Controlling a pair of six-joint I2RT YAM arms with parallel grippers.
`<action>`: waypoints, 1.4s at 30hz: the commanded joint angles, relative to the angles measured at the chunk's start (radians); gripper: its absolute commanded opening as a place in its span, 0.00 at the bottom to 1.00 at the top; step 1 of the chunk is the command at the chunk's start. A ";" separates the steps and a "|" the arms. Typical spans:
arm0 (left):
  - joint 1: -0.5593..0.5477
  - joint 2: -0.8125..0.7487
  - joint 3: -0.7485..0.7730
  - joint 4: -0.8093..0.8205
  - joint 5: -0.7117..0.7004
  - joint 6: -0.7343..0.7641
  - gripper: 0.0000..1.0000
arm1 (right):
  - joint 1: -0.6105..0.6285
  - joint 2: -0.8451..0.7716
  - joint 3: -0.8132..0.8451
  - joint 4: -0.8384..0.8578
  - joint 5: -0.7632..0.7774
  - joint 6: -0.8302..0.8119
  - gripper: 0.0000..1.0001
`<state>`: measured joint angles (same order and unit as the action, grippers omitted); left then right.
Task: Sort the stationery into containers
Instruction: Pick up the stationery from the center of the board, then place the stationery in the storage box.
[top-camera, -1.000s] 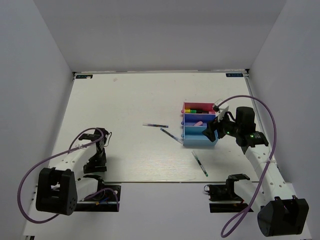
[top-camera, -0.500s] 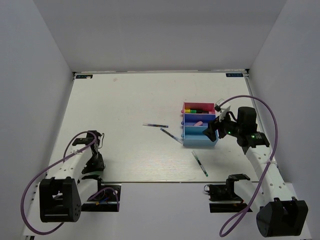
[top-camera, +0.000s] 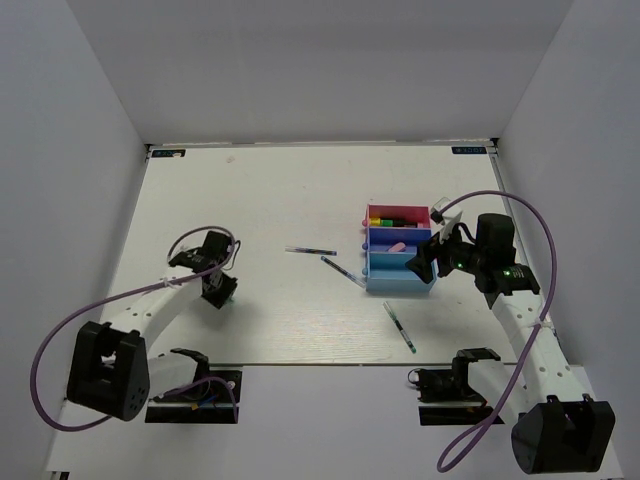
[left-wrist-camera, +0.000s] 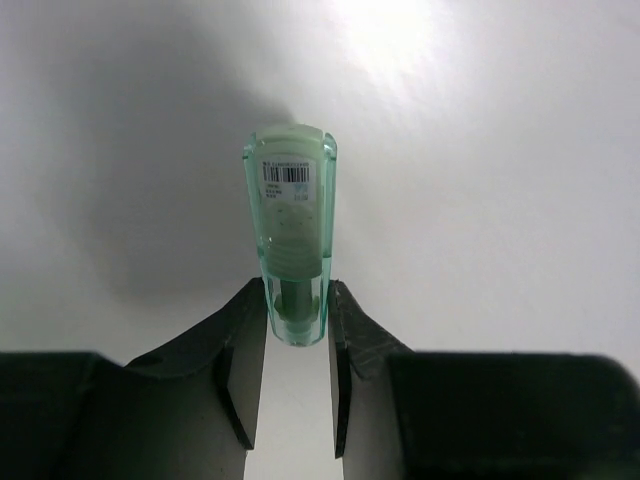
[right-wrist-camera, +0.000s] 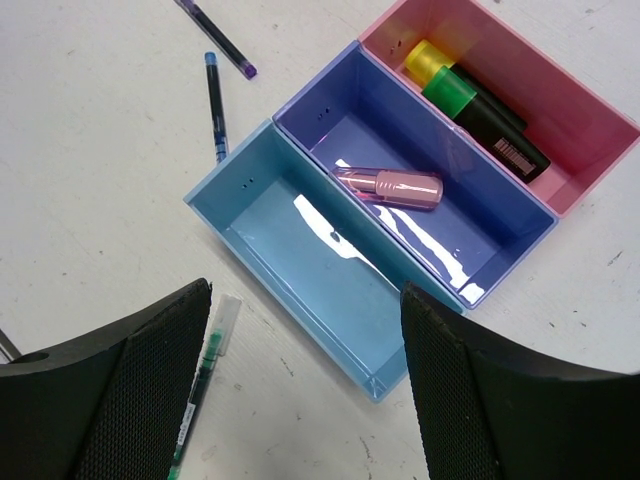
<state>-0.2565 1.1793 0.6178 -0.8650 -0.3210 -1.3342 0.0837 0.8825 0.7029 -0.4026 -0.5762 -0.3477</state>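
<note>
My left gripper is shut on a pale green highlighter, gripping its near end over the table's left half. Three joined trays stand at the right: pink, purple-blue and light blue. The pink tray holds an orange-yellow highlighter and a black one with a green cap. The purple-blue tray holds a pink highlighter. My right gripper is open and empty, above the light blue tray's near end. A green pen lies beside that tray.
A blue pen and a dark pen lie on the table left of the trays; they also show in the top view. The green pen lies near the front edge.
My left arm has swung from the near left edge away and to the right, toward the table's middle. My right arm has hardly moved.
</note>
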 joint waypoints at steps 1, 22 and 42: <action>-0.084 0.016 0.128 0.171 0.066 0.386 0.00 | -0.007 -0.008 -0.002 0.005 -0.011 0.001 0.79; -0.601 0.776 1.299 0.064 0.658 1.398 0.00 | -0.035 -0.036 -0.008 0.036 0.133 -0.014 0.76; -0.573 1.005 1.307 0.389 0.787 1.471 0.00 | -0.065 -0.059 -0.016 0.042 0.128 -0.034 0.00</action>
<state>-0.8371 2.1975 1.9186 -0.5507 0.4431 0.1452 0.0261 0.8326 0.6895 -0.3878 -0.4400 -0.3775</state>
